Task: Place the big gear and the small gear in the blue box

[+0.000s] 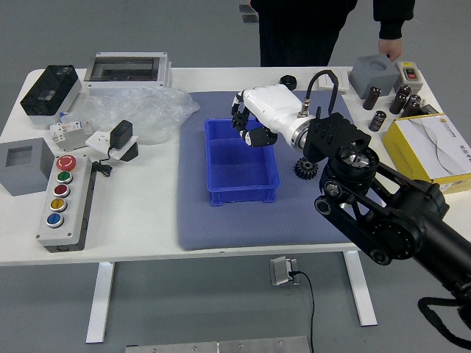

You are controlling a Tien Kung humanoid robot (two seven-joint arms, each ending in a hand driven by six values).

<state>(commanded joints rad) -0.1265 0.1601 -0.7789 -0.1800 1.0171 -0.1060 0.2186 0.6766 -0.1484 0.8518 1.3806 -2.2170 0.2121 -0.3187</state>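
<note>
ok so from where I'm standing, neither gear looks boxed yet, as far as I can see. The toothed gear [305,169] sits on the blue mat [257,229], just right of the blue box [243,196], partly behind the robot's arm. I'd guess that's the big one. The small gear is in the right hand's fingers, over the blue box. Part of the box floor shows and I see no gear on it, though the far right corner is covered.

That's because the right hand [266,109] is over that corner. It's clamped on the small gear. A lower and a release would be next imo.

For moving room: the box walls are raised, so I'd stay above the rim, especially on the right. The mat strip between box and near edge looks roomy. Crumpled plastic bag [147,118] lies to the left, dark cylinders [372,98] and a yellow carton [401,143] are off right. Person [309,29] at the far side, one hand [391,49] hanging by the grey block [374,72].
</note>
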